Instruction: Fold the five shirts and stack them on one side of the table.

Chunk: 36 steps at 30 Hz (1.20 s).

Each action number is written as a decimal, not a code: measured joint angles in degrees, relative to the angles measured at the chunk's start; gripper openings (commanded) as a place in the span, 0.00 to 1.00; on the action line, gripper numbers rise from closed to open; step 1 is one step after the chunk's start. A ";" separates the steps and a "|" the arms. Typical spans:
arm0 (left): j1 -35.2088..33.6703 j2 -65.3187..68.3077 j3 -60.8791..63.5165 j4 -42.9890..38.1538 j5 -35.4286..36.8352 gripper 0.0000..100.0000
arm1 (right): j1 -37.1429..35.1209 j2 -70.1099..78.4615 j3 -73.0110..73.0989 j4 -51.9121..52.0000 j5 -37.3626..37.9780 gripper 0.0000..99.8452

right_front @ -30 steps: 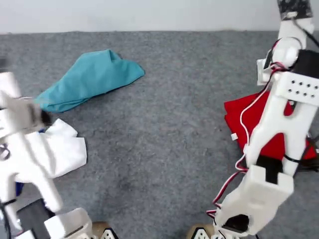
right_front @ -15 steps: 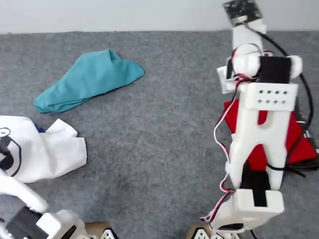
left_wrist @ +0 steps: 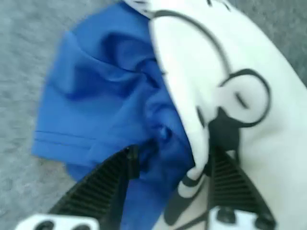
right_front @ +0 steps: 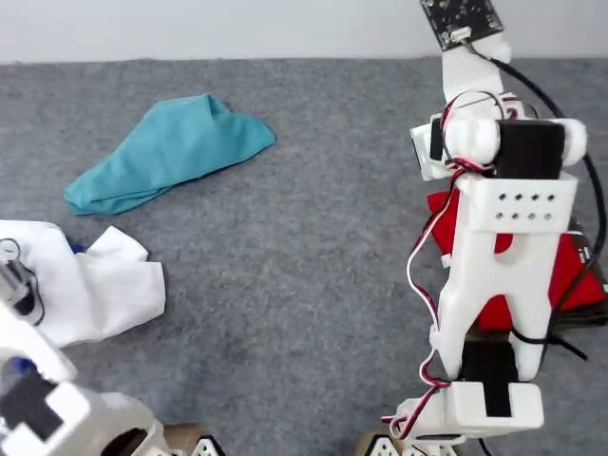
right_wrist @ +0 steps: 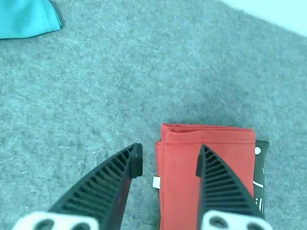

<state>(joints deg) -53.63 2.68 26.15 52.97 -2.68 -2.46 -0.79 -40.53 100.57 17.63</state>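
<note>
**A:** Left wrist view first: how will that cloth handle?

**B:** Soft and limp, I judge. The white shirt with a black line drawing (left_wrist: 259, 62) lies over the rumpled blue cotton shirt (left_wrist: 96, 96). Both look light and will sag, and two layers may lift together. Better to take one layer at a hem or shoulder edge.

**A:** And the left pincer (left_wrist: 171, 155)?

**B:** It is about half open, low over the line where white meets blue. Cloth lies between the jaws, but they are not closed on it. Whether the tips touch, I cannot tell.

**A:** Where is that pile?

**B:** At the left edge of the grey felt-covered worktop (right_front: 304, 285), near the arm's base. The crumpled teal shirt (right_front: 171, 152) lies farther back, apart from it.

**A:** The right pincer (right_wrist: 170, 151)?

**B:** Partly open and empty, hanging over an edge of the folded red shirt (right_wrist: 206, 182). That shirt lies on the right side, with black cloth (right_wrist: 261, 165) just beside it.
</note>
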 measured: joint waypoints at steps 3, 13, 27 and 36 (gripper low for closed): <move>3.34 6.07 -5.54 5.36 0.18 0.05 | -0.09 -1.49 0.00 0.00 0.00 0.19; 13.54 9.14 -29.89 35.78 -0.79 0.02 | -0.53 -2.90 3.78 0.09 0.00 0.19; 43.43 -15.91 -38.59 46.42 -6.59 0.02 | -4.92 -2.99 11.87 0.09 0.00 0.19; 47.74 -29.54 -38.59 46.42 -10.20 0.02 | -4.75 -2.99 12.04 0.09 0.00 0.19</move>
<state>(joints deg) -5.89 -26.86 -12.44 99.38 -12.88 -7.21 -3.78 -28.48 100.66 17.63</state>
